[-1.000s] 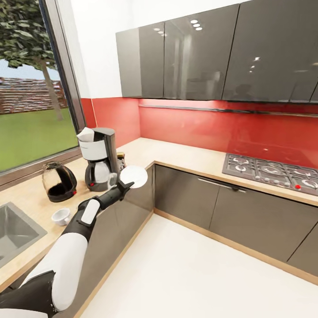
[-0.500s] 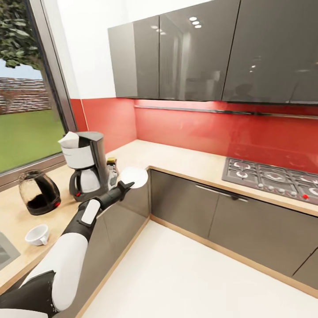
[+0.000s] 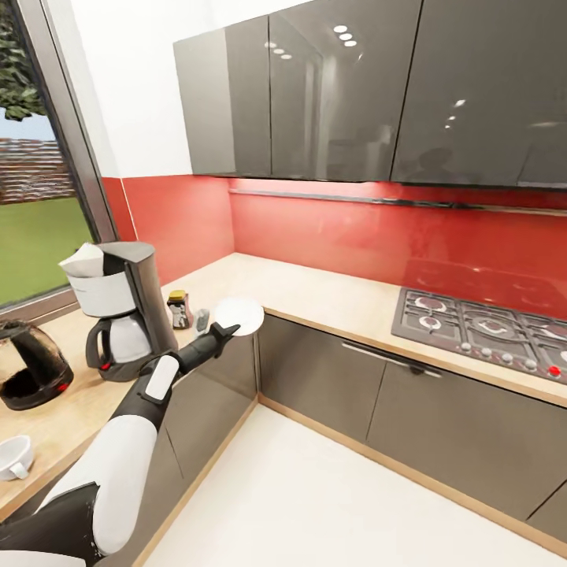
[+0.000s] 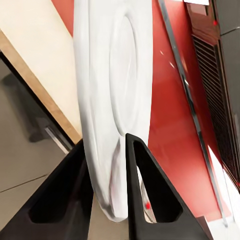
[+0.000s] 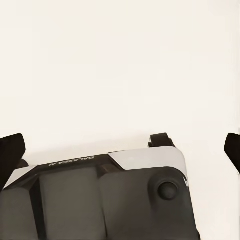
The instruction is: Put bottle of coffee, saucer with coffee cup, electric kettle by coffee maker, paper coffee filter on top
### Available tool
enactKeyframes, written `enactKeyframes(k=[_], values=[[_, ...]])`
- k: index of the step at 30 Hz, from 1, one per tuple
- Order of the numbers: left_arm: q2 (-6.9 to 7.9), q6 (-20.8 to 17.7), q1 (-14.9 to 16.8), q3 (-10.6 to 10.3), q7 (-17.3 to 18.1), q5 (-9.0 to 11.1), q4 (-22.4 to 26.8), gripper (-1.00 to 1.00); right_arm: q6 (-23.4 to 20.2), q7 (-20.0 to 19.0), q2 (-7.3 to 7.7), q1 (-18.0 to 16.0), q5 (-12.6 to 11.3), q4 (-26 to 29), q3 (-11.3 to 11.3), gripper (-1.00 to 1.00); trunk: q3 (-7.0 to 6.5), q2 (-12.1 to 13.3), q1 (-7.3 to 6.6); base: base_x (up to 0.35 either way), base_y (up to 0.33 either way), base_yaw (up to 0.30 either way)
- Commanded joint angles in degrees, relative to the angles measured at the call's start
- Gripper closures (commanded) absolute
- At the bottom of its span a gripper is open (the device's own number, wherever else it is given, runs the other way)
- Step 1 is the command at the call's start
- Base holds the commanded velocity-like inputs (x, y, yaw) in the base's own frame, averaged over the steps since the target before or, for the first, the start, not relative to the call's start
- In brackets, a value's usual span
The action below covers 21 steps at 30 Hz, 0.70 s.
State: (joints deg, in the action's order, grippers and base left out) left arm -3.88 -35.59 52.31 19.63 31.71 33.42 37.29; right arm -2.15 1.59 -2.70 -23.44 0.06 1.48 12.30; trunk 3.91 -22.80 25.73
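The worktop (image 3: pixel 331 291) runs under the left end effector (image 3: pixel 223 331) and on toward the hob (image 3: pixel 480 323) well off to its right. The coffee maker (image 3: pixel 118 311) stands near, to its left, with a paper filter (image 3: pixel 83 258) on top; farther left sits the electric kettle (image 3: pixel 27 366), and the coffee cup (image 3: pixel 12 457) lies nearer the robot. The bottle of coffee (image 3: pixel 179 309) stands just beyond the end effector. Its fingers (image 4: pixel 145 190) are clamped on the saucer (image 3: pixel 239 316), held roughly flat above the worktop's front edge. The right end effector (image 5: pixel 120 145) has its fingertips spread wide over pale floor.
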Motion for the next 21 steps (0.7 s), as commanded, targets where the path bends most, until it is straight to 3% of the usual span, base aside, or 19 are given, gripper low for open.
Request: enactKeyframes(k=[1, 15, 21], values=[[-0.07, -0.4, 0.1, 0.3, 0.0, 0.0, 0.0, 1.0, -0.2, 0.2, -0.02, 0.0, 0.0, 0.1, 0.3, -1.0, 0.13, -0.1, 0.06, 0.19, -0.216, 0.0], [-0.14, -0.4, 0.1, 0.3, 0.0, 0.0, 0.0, 1.0, -0.2, 0.2, -0.02, 0.0, 0.0, 0.1, 0.2, -1.0, 0.13, -0.1, 0.06, 0.122, -0.251, 0.007], [-0.16, -0.4, 0.1, 0.5, 0.0, 0.0, 0.1, 1.0, -0.2, 0.2, -0.02, 0.0, 0.0, 0.0, 0.2, -1.0, 0.13, -0.1, 0.06, 0.02, -0.269, 0.232]])
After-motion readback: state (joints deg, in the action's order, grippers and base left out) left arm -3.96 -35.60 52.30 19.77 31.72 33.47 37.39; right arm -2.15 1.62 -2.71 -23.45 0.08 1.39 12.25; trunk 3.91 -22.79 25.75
